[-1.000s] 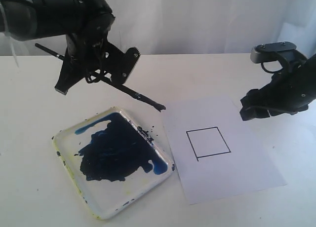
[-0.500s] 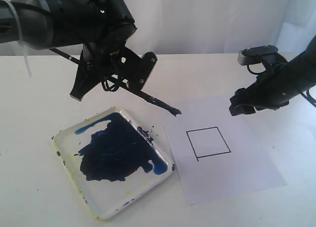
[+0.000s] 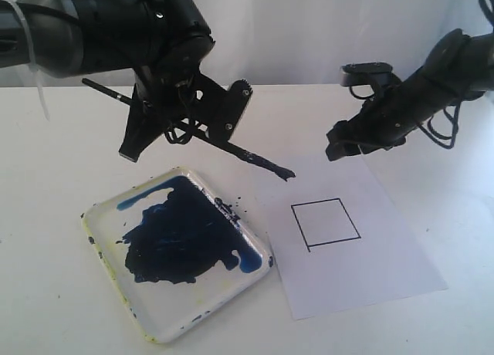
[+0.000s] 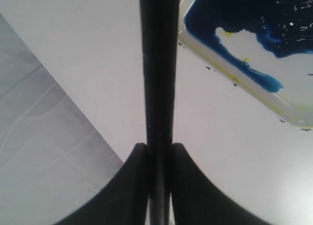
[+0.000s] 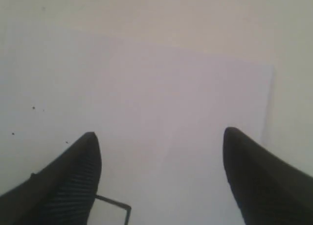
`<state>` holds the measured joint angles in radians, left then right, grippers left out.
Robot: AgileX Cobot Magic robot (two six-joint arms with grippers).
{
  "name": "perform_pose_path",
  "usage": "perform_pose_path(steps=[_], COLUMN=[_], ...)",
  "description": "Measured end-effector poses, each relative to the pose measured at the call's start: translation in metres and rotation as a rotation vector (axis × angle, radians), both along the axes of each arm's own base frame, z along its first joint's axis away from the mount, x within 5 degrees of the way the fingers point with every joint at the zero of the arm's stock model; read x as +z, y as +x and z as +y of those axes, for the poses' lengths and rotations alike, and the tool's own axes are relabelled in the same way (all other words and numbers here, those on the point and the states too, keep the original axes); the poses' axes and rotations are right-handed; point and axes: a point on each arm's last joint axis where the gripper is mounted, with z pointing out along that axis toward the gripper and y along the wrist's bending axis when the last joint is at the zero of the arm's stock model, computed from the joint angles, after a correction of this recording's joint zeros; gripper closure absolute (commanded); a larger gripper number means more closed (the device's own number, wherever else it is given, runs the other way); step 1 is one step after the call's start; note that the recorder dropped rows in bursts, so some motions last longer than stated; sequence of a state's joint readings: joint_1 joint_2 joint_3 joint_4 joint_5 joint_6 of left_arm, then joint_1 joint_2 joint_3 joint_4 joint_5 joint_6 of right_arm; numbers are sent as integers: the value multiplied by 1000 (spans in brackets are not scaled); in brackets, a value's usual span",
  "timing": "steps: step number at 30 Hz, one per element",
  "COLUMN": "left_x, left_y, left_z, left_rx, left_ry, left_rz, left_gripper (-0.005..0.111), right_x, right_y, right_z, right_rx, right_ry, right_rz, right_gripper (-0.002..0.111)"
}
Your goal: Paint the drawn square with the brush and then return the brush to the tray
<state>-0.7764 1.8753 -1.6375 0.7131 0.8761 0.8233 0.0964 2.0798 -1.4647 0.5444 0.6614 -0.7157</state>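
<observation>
The brush (image 3: 248, 156) is a thin black stick, slanting down to the right, and my left gripper (image 3: 181, 125) is shut on its shaft. Its dark tip hangs over the paper's far left corner, a short way from the drawn square (image 3: 326, 224), whose inside is plain white. In the left wrist view the brush (image 4: 157, 63) runs straight out between the closed fingers of my left gripper (image 4: 157, 146). The tray (image 3: 193, 302), white with a big blue-black blotch, lies left of the paper. My right gripper (image 3: 343, 145) hovers open over the paper's far edge, and a corner of the drawn square (image 5: 113, 201) shows by one finger.
The white paper sheet (image 3: 386, 270) lies flat on the white table, its left edge next to the tray's right corner. Small paint specks dot the table by the tray's rim (image 4: 234, 80). A pale curtain hangs behind the table.
My left arm has carried the brush to the right, so its tip is now over the paper's corner. My right arm has swung left and back to the paper's far edge.
</observation>
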Motion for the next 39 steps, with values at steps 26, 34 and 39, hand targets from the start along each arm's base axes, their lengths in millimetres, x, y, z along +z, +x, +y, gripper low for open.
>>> perform_pose_path(steps=[26,34,39], left_x=[-22,-23,-24], left_y=[5,3,-5], left_z=[-9,-11,-20], left_rx=[-7,-6,-33], left_ry=[-9,-23,-26], left_rz=[52,66,68], left_gripper=[107,107,107], right_x=[-44,-48,-48], right_y=[22,25,25], right_z=[29,27,27], right_rx=[96,131,130], right_ry=[-92,-148,-148], right_rz=[-68,-90,-92], right_gripper=[35,35,35])
